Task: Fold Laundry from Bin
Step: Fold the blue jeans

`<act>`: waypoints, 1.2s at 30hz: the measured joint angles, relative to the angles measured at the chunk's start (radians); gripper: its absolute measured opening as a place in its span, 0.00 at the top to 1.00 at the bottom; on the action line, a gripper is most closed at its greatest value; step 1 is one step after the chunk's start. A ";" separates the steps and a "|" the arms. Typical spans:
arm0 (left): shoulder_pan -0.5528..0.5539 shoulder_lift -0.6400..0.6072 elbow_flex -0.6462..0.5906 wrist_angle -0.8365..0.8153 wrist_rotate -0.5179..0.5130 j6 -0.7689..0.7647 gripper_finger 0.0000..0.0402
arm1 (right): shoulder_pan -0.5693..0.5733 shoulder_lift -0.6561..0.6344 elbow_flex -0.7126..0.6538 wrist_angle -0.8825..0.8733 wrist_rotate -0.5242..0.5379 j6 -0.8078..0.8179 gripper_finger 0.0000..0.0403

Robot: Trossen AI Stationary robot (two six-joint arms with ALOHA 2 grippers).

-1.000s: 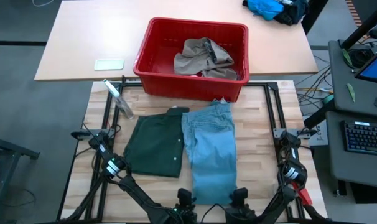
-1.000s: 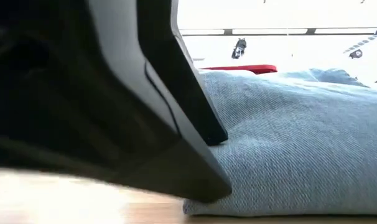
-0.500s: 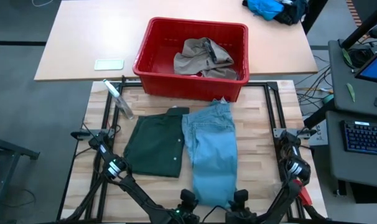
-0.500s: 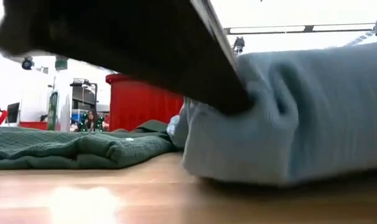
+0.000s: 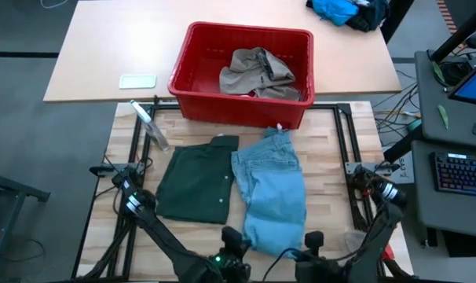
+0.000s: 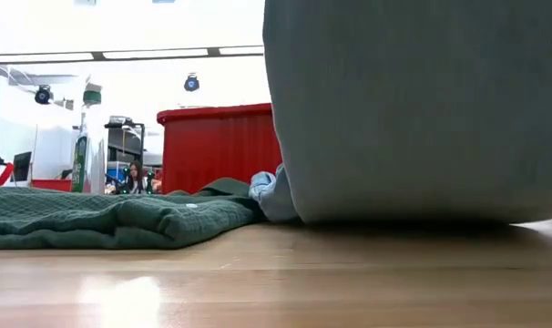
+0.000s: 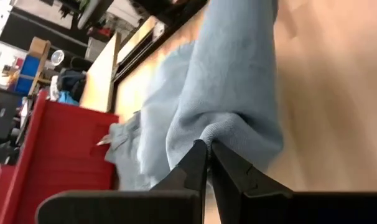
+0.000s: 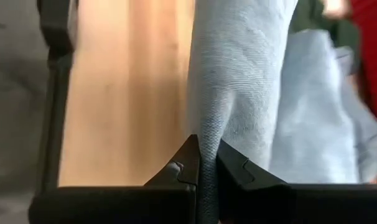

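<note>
The light blue denim trousers (image 5: 271, 189) lie lengthwise on the table's middle, their far end near the red bin (image 5: 192, 86). Both grippers are shut on their near end: my left gripper (image 5: 233, 236) at its left corner, my right gripper (image 5: 312, 238) at its right corner. In the low view the raised denim (image 6: 413, 109) hangs like a curtain. The dark green shirt lies flat to the trousers' left. A khaki-taupe piece (image 5: 256, 72) lies in the bin. My left gripper pinches a bunched edge of the trousers' near end (image 7: 208, 138) between its two fingers, coming from the table's near side. The denim runs away from the fingers toward the bin, its far part lying on the table. My right gripper pinches a fold of the trousers' near end (image 8: 205, 134) between its two fingers, from the near side. The cloth rises in a ridge from the fingers and its far part rests on the table.
A spray bottle (image 5: 149, 124) lies on the table's far left. A white flat object (image 5: 137, 81) lies on the far table left of the bin. A bright blue cloth heap (image 5: 340, 9) sits at the far right. Black frame rails (image 5: 136, 149) edge the table.
Both grippers have gone up with the trousers' near end. The near end is lifted off the table and spread wider; the far end has stayed by the bin.
</note>
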 joint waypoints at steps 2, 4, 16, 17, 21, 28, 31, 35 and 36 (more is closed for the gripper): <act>0.003 -0.010 0.004 -0.024 0.000 0.001 1.00 | -0.003 -0.036 0.000 -0.031 0.020 -0.010 0.97; 0.005 -0.015 0.008 -0.045 -0.022 0.008 1.00 | -0.013 -0.077 0.000 -0.058 0.019 -0.019 0.97; 0.025 -0.129 0.037 -0.278 -0.158 -0.135 1.00 | -0.164 -0.261 0.000 -0.095 0.013 -0.324 0.97; 0.030 -0.138 0.038 -0.300 -0.157 -0.164 1.00 | -0.178 -0.272 0.000 -0.096 0.012 -0.350 0.97; 0.059 -0.161 0.038 -0.369 -0.077 -0.303 0.97 | -0.244 -0.305 -0.002 -0.097 -0.007 -0.457 0.97; 0.116 -0.172 0.038 -0.397 -0.039 -0.287 0.75 | -0.378 -0.326 -0.004 -0.105 -0.035 -0.610 0.97; 0.134 -0.177 0.038 -0.396 -0.075 -0.238 0.65 | -0.442 -0.329 -0.004 -0.117 -0.037 -0.663 0.97; 0.147 -0.202 0.038 -0.396 -0.104 -0.194 0.55 | -0.523 -0.346 -0.008 -0.124 -0.035 -0.735 0.97; 0.147 -0.213 0.038 -0.396 -0.104 -0.187 0.54 | -0.542 -0.353 -0.012 -0.124 -0.034 -0.757 0.97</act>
